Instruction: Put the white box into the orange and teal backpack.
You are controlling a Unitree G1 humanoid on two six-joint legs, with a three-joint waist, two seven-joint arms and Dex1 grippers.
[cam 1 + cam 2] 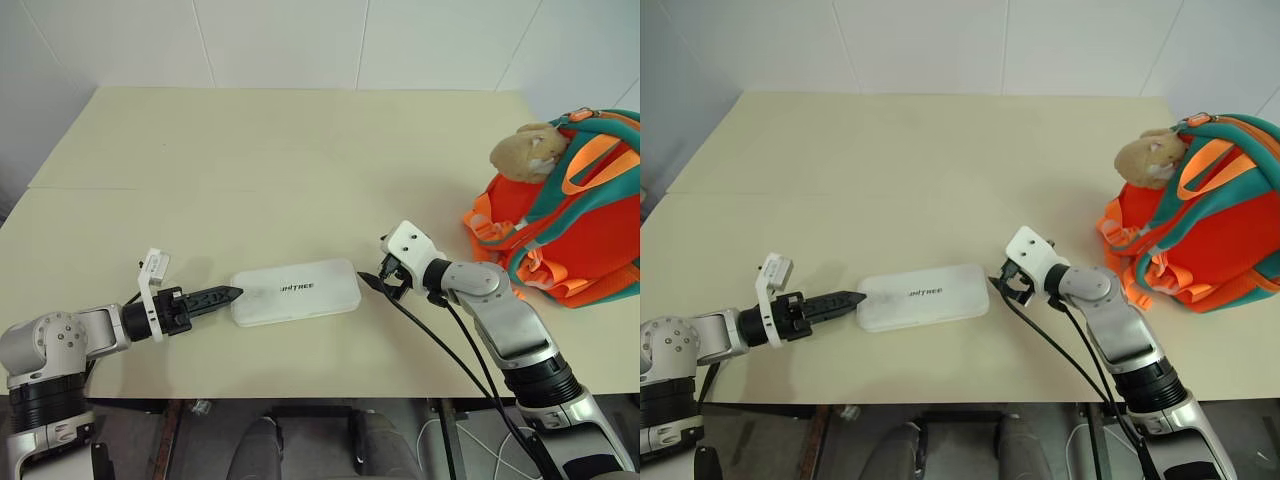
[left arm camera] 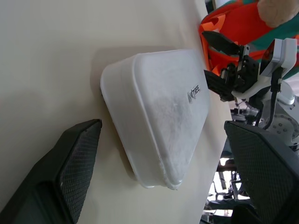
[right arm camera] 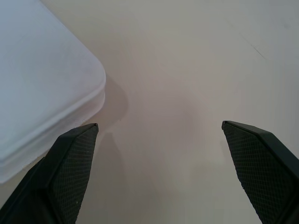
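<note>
**Box flanked, not yet gripped**

Cream table [image 1: 300, 150], white wall behind. White box [image 1: 296, 292] lies flat at lower centre; orange and teal backpack [image 1: 575, 215] at right edge. Left gripper [image 1: 228, 295] and right gripper [image 1: 372, 280] sit at its two ends, jaws spread, empty. Judgement: close on both ends evenly, lift level.

Cream table [image 1: 280, 150], white box [image 1: 296, 291], orange and teal backpack [image 1: 585, 225]
</note>
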